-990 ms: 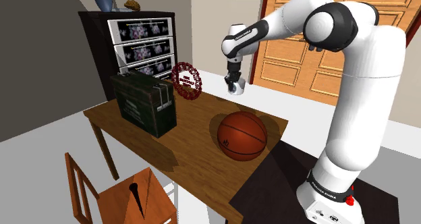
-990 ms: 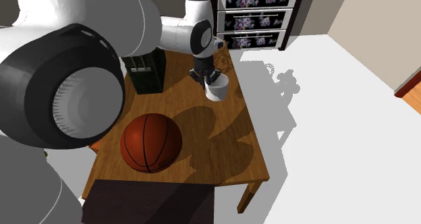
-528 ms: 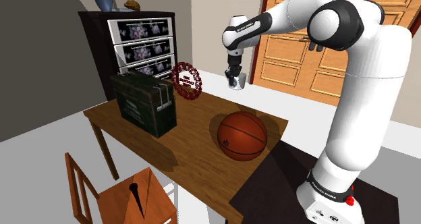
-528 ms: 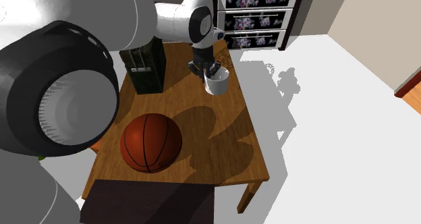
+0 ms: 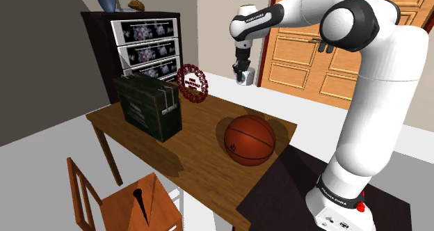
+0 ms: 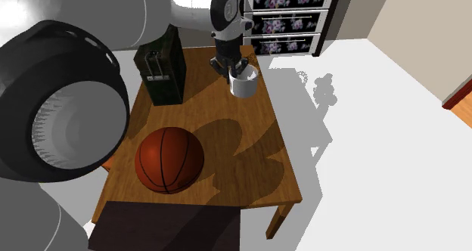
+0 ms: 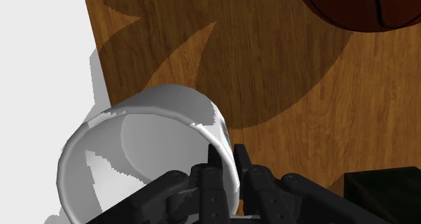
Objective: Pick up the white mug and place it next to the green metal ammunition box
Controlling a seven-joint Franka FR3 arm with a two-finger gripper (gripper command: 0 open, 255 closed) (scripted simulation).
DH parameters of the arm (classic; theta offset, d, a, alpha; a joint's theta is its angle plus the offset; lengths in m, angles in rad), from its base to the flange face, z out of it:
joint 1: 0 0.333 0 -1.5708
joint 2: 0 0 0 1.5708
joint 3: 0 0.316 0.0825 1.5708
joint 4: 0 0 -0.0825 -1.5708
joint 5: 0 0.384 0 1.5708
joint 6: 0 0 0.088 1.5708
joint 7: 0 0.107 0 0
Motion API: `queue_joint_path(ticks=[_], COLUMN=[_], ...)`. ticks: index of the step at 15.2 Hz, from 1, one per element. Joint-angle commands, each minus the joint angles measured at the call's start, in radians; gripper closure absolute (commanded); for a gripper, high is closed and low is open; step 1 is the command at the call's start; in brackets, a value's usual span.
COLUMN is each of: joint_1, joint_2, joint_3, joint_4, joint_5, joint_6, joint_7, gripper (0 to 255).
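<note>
My black gripper (image 5: 243,71) hangs above the far edge of the wooden table (image 5: 202,149), shut on the rim of a white mug (image 5: 247,75). The mug is off the table and tilted. In the wrist view one finger sits inside the mug (image 7: 152,148) and the other outside its wall, with the gripper (image 7: 226,160) clasping the rim. The dark green ammunition box (image 5: 149,108) stands on the table toward the shoulder view's left, apart from the mug. From the second exterior view the mug (image 6: 243,84) hovers right of the box (image 6: 160,72), under the gripper (image 6: 231,69).
A basketball (image 5: 249,139) rests on the table near the stand. A round red ornament (image 5: 193,82) stands behind the box. A dresser (image 5: 142,38) with patterned drawers lies beyond the table, and a wooden chair (image 5: 132,202) stands at the near corner.
The gripper has risen with the mug held in it, nearly straight up. The box and the ball have not moved.
</note>
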Motion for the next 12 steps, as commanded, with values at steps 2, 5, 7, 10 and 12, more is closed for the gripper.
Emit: queue_joint_path(ticks=[2, 5, 7, 10, 12], joint_1=[0.000, 0.000, -0.001, -0.001, -0.002], joint_2=[-0.005, -0.008, -0.009, -0.009, -0.007], joint_3=[-0.001, -0.001, -0.001, -0.002, -0.002], joint_4=[0.033, 0.069, 0.094, 0.135, 0.164], joint_5=[-0.001, -0.002, -0.002, -0.002, -0.001], joint_6=[-0.037, -0.077, -0.103, -0.143, -0.171], joint_7=[-0.001, -0.002, -0.002, -0.004, -0.005], gripper=[255, 255, 255, 255, 255])
